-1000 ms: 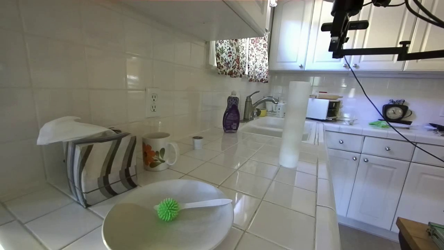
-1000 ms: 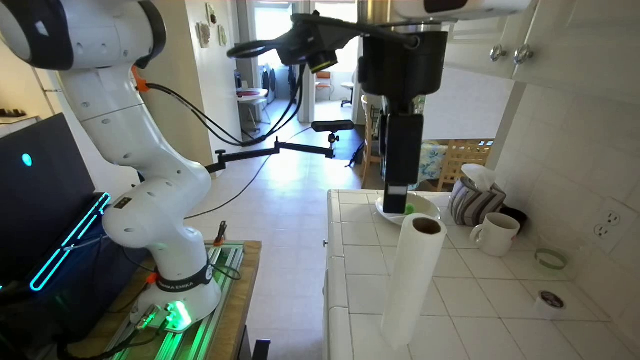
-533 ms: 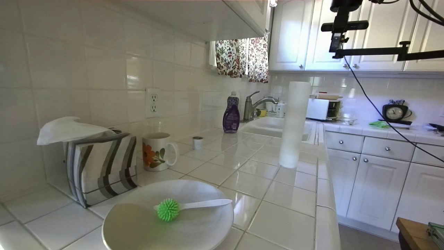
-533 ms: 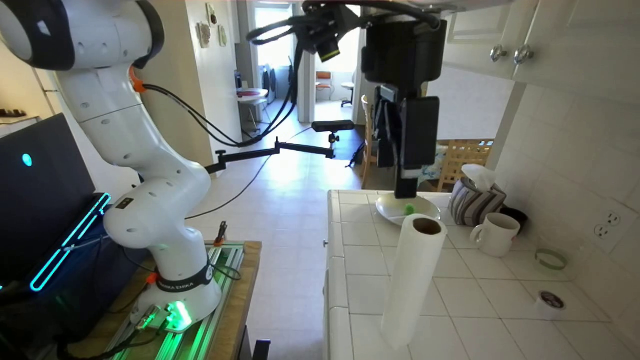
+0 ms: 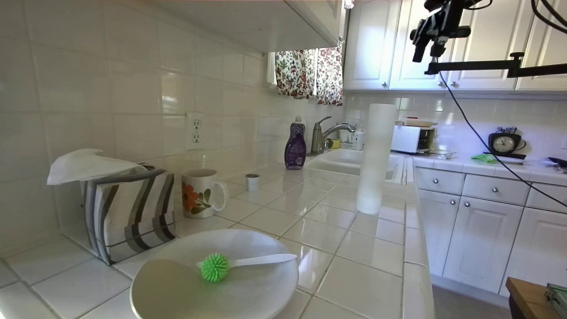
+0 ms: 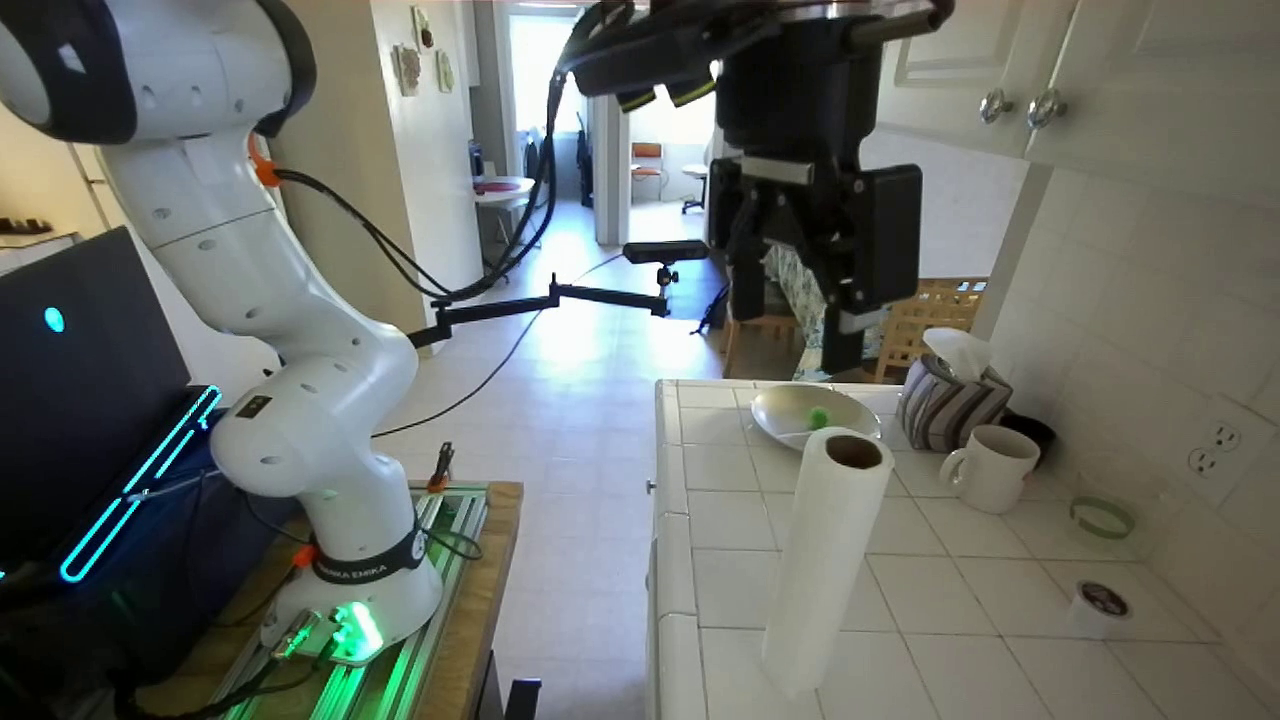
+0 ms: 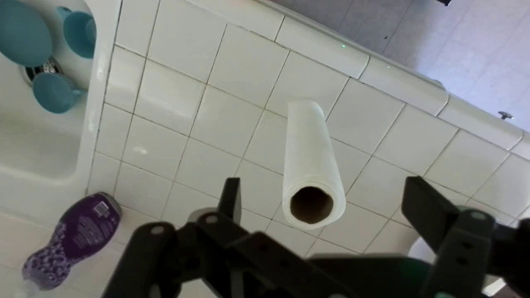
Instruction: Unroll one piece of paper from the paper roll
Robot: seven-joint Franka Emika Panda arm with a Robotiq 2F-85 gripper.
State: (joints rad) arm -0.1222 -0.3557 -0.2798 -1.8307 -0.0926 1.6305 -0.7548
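In an exterior view, a tall white paper-towel roll (image 5: 376,159) is stood on end on a glossy white-tiled countertop (image 5: 363,279), likely for unwinding. In an exterior view, an empty black two-fingered gripper (image 6: 795,325) is held higher, spread wide. In the wrist view, the roll is framed between the fingers (image 7: 426,207), probably for alignment.

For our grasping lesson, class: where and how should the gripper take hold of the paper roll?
Likely best: grip the roll near its top, coming down from above. It stands upright, tall and narrow, and in the wrist view the open gripper frames its top, so the jaws could close on opposite sides.
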